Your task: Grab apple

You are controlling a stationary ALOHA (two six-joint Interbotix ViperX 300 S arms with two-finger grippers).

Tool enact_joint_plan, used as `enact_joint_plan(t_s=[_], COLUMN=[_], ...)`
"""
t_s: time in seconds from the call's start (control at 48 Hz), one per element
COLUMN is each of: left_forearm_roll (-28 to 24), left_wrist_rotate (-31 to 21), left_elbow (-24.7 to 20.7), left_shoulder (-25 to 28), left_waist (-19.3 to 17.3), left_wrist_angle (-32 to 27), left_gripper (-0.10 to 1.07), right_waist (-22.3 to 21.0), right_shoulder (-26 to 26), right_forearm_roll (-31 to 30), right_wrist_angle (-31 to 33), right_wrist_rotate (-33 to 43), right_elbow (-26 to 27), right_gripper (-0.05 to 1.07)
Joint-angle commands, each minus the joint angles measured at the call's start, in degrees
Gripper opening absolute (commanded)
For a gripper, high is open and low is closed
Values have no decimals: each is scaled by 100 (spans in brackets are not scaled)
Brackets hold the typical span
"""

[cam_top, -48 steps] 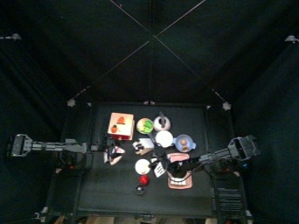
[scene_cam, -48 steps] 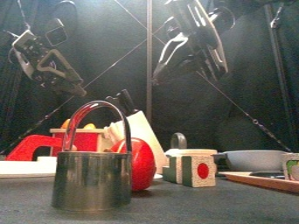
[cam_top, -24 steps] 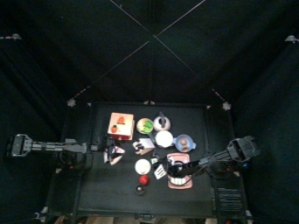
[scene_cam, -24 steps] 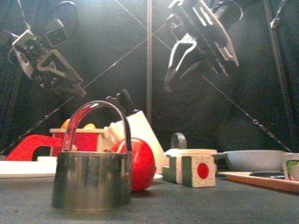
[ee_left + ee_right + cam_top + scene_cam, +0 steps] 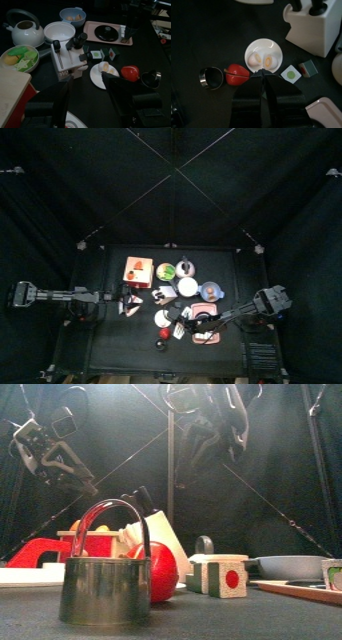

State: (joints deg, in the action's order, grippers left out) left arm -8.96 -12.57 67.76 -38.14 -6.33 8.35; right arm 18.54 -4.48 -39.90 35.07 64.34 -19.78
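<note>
Apple (image 5: 236, 73): we log it just beside our right gripper's (image 5: 264, 75) closed, empty fingers (image 5: 254, 90). Left gripper (image 5: 88, 100): fingers wide apart, empty.

Robot lab pen — black curtains (image 5: 54, 218), small cluttered table (image 5: 100, 343).
</note>
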Motion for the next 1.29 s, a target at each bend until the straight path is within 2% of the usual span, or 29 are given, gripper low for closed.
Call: enact_joint_plan(t_s=[0.0, 0.146, 0.292, 0.875, 1.271], left_forearm_roll=[9, 9, 9, 9, 9], left_wrist_rotate=[9, 9, 0, 9, 9], left_elbow=[-70, -53, -35, 26, 88], left_shoulder=[0, 0, 0, 0, -44], left_waist=[-9, -9, -26, -53, -62], left_wrist_angle=[26, 26, 26, 18, -26], left_gripper=[86, 86, 86, 86, 86], right_waist=[26, 35, 105, 422, 571], right_shoulder=[18, -149, -290, -642, -949], right_forearm_roll=[-35, -123, -334, -1239, -1450], right_wrist_angle=[-281, -492, -554, -527, -290], right_wrist_rotate=[-211, -299, -299, -316, -334], right_elbow=[123, 105, 105, 158, 246], right_gripper=[65, 89, 105, 104, 104])
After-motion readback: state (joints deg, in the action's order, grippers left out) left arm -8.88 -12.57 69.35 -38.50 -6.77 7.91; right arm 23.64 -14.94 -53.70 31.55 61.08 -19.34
